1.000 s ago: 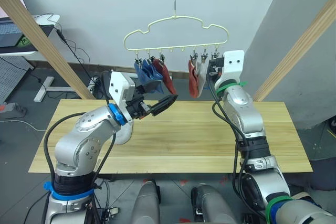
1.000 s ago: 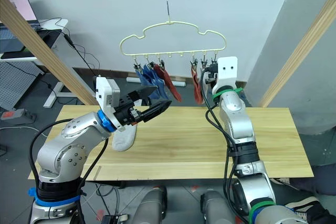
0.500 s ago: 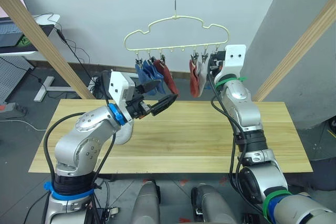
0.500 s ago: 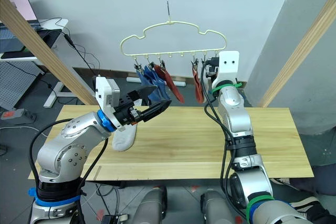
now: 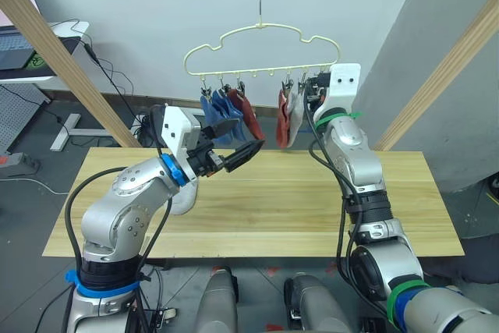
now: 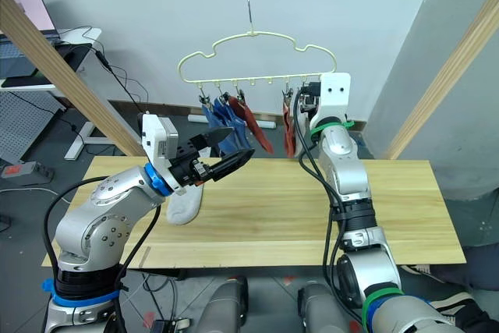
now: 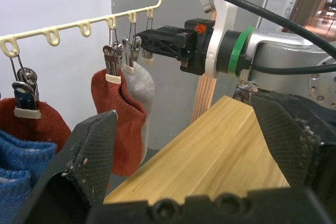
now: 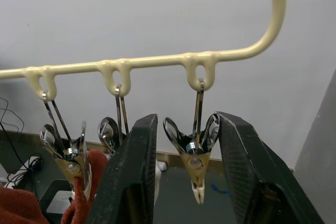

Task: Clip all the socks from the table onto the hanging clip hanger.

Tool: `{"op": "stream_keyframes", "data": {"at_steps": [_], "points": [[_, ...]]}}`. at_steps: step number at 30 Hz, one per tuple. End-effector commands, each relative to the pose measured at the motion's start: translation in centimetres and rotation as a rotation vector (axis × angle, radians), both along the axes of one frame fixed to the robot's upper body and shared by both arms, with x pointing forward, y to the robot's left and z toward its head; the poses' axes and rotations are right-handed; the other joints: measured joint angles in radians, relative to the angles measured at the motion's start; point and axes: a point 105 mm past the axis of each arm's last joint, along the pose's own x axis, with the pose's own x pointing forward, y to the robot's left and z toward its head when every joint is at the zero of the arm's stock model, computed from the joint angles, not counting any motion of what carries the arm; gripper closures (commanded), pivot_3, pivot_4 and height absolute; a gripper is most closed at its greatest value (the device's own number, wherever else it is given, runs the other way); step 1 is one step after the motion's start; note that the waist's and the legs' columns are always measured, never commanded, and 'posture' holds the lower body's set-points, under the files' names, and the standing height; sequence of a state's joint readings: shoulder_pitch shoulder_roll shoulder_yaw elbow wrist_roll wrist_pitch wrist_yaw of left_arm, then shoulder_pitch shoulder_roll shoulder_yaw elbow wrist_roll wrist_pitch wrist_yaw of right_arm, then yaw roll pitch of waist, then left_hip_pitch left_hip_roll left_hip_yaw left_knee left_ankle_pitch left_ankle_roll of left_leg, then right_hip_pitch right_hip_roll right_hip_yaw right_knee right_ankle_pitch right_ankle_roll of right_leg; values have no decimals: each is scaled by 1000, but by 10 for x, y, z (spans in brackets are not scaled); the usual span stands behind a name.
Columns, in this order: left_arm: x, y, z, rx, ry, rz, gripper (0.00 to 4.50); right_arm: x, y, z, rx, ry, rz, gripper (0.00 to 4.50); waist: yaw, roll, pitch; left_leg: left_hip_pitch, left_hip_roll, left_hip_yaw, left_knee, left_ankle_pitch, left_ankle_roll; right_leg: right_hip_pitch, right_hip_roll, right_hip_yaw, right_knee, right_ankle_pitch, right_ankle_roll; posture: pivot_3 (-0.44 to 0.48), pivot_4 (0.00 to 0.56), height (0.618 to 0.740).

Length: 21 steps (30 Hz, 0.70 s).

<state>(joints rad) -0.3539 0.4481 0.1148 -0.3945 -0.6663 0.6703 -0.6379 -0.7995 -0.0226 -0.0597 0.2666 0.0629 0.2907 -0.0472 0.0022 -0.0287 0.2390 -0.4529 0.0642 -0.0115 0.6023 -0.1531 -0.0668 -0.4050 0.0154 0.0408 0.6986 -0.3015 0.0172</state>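
Note:
The clip hanger hangs from the top pole. Two blue socks and a rust red sock are clipped at its left. Another rust red sock and a light grey sock are clipped at its right. One light grey sock lies on the table, partly hidden under my left arm. My left gripper is open and empty, held above the table below the blue socks. My right gripper is open, its fingers on either side of the empty rightmost clip.
Slanted wooden poles frame the scene left and right. A white desk with a laptop stands at the far left, with cables on the floor behind the table.
My right gripper has risen and shifted left to straddle the rightmost clip. The right-hand socks have swung slightly left. My left arm has not moved.

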Motion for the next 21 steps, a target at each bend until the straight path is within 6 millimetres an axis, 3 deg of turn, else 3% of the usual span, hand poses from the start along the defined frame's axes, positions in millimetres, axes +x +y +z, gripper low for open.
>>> {"op": "stream_keyframes", "data": {"at_steps": [1, 5, 12, 18, 21], "points": [[-4, -2, 9, 0, -48, -4, 0, -1, -3, 17, 26, -57, -6, 2723, 0, 0, 0, 0, 0, 0, 0, 0, 0, 0, 0, 0, 0, 0, 0, 124, 213, 740], [-4, -1, 8, 3, -47, -1, 0, 0, -2, 17, 31, -59, -3, 2723, 0, 0, 0, 0, 0, 0, 0, 0, 0, 0, 0, 0, 0, 0, 0, 124, 213, 740], [-4, -3, 8, 0, -47, -4, 0, -1, -7, 18, 41, -61, -15, 4472, 0, 0, 0, 0, 0, 0, 0, 0, 0, 0, 0, 0, 0, 0, 0, 124, 216, 740], [-3, -1, 2, 16, -33, 7, 0, -3, -13, 20, 19, -57, -1, 4491, 1, 0, 0, 0, 0, 0, 0, 0, 0, 0, 0, 0, 0, 0, 0, 112, 216, 740], [6, 15, -13, 49, 23, 94, 0, -5, -17, 20, -26, -32, 49, 4491, 0, 0, 0, 0, 0, 0, 0, 0, 0, 0, 0, 0, 0, 0, 0, 112, 216, 740]]}}
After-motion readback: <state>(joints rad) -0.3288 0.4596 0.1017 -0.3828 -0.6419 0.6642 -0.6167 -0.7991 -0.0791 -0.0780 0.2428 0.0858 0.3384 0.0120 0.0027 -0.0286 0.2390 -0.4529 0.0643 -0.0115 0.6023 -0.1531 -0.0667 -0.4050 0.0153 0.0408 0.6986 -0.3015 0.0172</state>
